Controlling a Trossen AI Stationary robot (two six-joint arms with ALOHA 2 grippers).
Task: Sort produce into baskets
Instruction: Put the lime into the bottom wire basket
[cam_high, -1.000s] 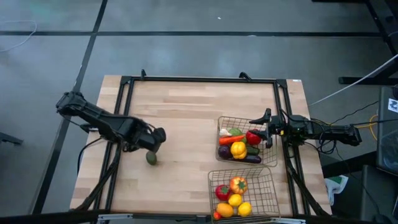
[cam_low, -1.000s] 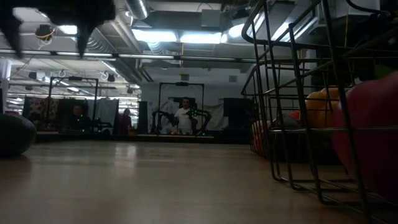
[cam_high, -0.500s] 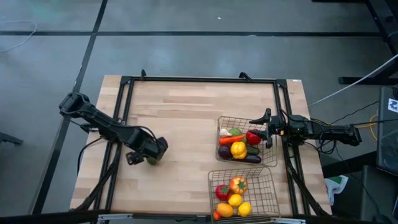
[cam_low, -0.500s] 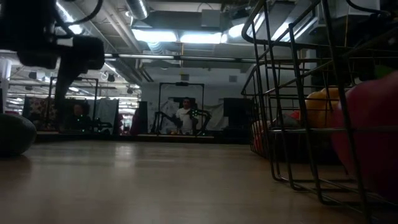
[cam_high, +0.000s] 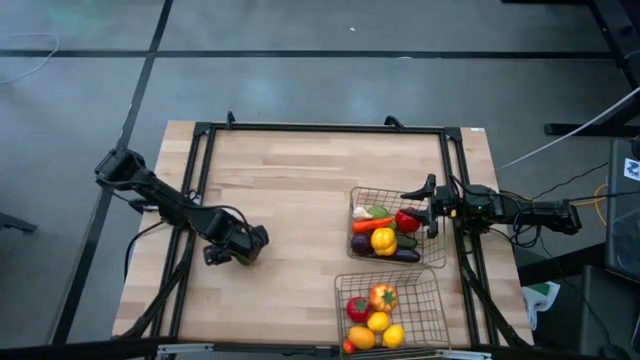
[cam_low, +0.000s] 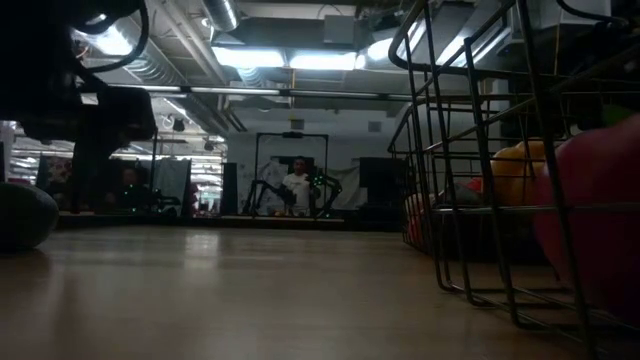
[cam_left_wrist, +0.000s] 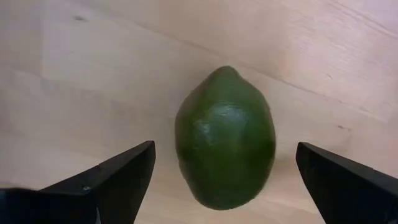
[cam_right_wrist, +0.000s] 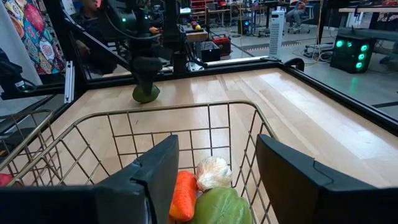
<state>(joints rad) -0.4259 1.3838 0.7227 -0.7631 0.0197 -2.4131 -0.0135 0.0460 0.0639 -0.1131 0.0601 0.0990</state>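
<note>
1. The table (cam_high: 300, 180) is pale wood in narrow butted strips, matt, with fine grain.
2. The avocado (cam_left_wrist: 225, 138) at about 8 o'clock on the table looks like plastic, green with a pebbled, slightly glossy skin.
3. Both baskets (cam_high: 437, 240) (cam_high: 436, 300), toward 4 and 5 o'clock, are thin bronze-grey metal wire.
4. The produce (cam_high: 383, 240) inside looks like smooth, shiny plastic; the garlic (cam_right_wrist: 213, 172) is white and lumpy.
5. The left gripper (cam_left_wrist: 224, 180) has matt black fingers.

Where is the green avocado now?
The avocado lies on the table's left half, between the open left gripper's fingers, far from both baskets.
</note>
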